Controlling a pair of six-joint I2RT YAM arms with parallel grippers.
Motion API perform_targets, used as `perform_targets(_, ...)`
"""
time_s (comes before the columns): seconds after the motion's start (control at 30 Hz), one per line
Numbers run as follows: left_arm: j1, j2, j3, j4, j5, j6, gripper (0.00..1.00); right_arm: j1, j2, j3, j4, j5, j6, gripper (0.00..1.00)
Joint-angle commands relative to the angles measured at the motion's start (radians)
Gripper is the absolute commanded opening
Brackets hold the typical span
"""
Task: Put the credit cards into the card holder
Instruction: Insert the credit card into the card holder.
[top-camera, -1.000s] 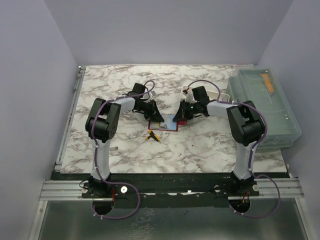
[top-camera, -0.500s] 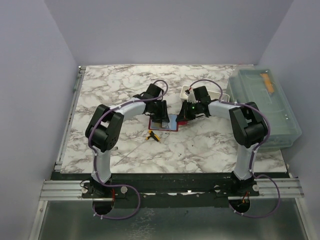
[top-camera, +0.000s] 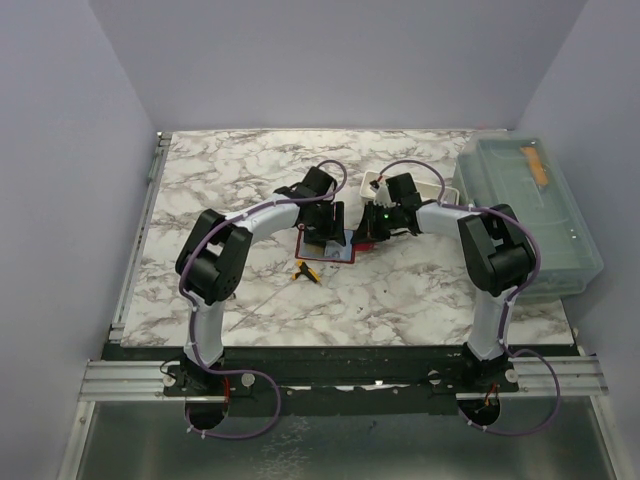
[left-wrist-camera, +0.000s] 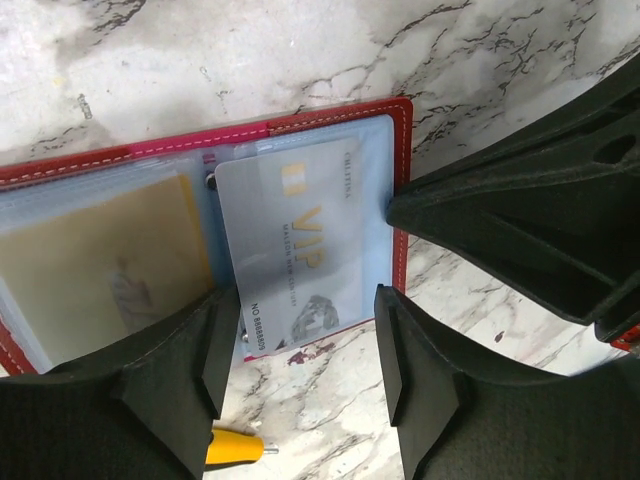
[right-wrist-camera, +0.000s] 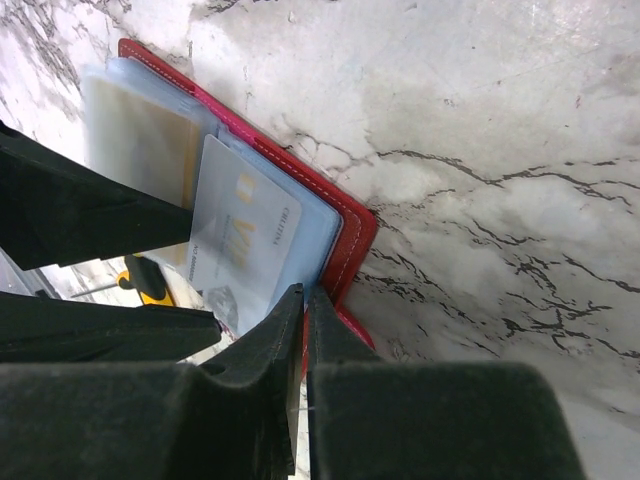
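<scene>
The left pincer has swung over the card holder and opened, leaving the pale blue card seemingly part-seated, while the right pincer stays clenched at its edge

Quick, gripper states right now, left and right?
Left gripper: open, straddling the pale blue card, holding nothing.
Right gripper: shut, tips at the card holder's edge.

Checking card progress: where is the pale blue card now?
In the left wrist view, the pale blue card lies on the right half of the open red wallet, above the open left gripper, with the gold card to its left.
</scene>
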Motion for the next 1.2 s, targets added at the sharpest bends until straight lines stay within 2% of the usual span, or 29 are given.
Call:
perform_targets(0.0,0.008,-0.030,0.002,-0.069,-0.045,0.021,0.63,-0.002,-0.010,-0.027,-0.032,0.026,-0.013,0.08)
perform_targets(0.27,0.006,0.031,0.024,-0.023,0.072,-0.012,0.58,-0.002,-0.014,-0.032,-0.028,0.017,-0.008,0.08)
perform_targets(0.43,0.004,0.015,0.005,0.055,0.169,-0.016,0.58,-0.002,-0.022,-0.044,-0.007,0.001,0.014,0.08)
perform_targets(0.57,0.006,-0.044,-0.065,0.182,0.243,-0.022,0.59,-0.002,-0.035,-0.063,0.019,-0.009,0.038,0.08)
perform_targets(0.73,0.035,-0.054,-0.096,0.173,0.267,-0.037,0.63,-0.002,-0.066,-0.058,-0.022,0.038,0.028,0.10)
perform_targets(0.83,0.063,-0.075,-0.115,0.114,0.208,-0.049,0.63,-0.002,-0.088,-0.047,-0.058,0.073,0.020,0.14)
perform_targets(1.0,0.070,-0.129,-0.118,0.082,0.181,-0.033,0.64,-0.002,-0.107,-0.051,-0.069,0.077,0.028,0.29)
perform_targets(1.17,0.070,-0.107,-0.087,0.086,0.228,-0.052,0.53,-0.002,-0.105,-0.050,-0.043,0.039,0.052,0.35)
